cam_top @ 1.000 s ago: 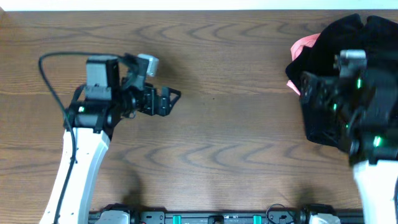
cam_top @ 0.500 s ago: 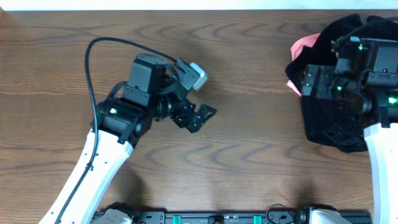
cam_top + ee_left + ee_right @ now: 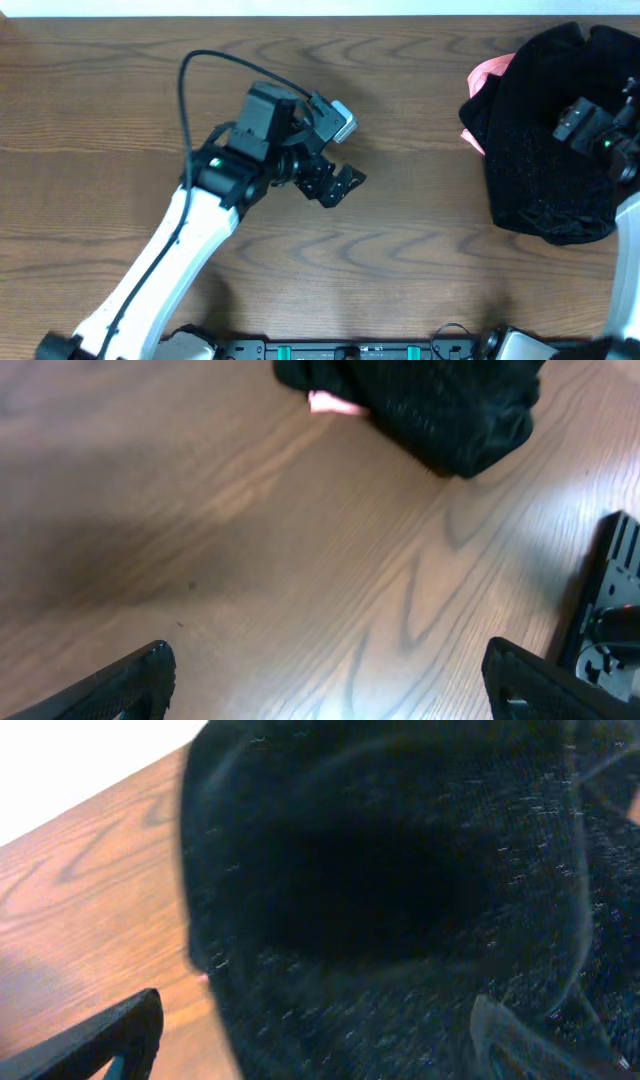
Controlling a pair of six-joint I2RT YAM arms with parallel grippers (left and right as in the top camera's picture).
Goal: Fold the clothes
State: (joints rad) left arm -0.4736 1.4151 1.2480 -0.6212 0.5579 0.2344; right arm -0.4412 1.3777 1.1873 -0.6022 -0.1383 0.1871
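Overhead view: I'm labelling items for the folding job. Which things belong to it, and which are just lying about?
Job: black garment; left pincer, open; right pincer, open over the garment.
Lying about: pink cloth at the garment's left edge, maybe attached to it.

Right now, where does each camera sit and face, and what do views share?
Overhead: above the table, looking straight down; both arms show, black garment at far right.
Left wrist: on left gripper, facing across the table toward the garment; both fingertips show.
Right wrist: on right gripper, close over the garment; fingertips show.
Shared: all three see the garment.
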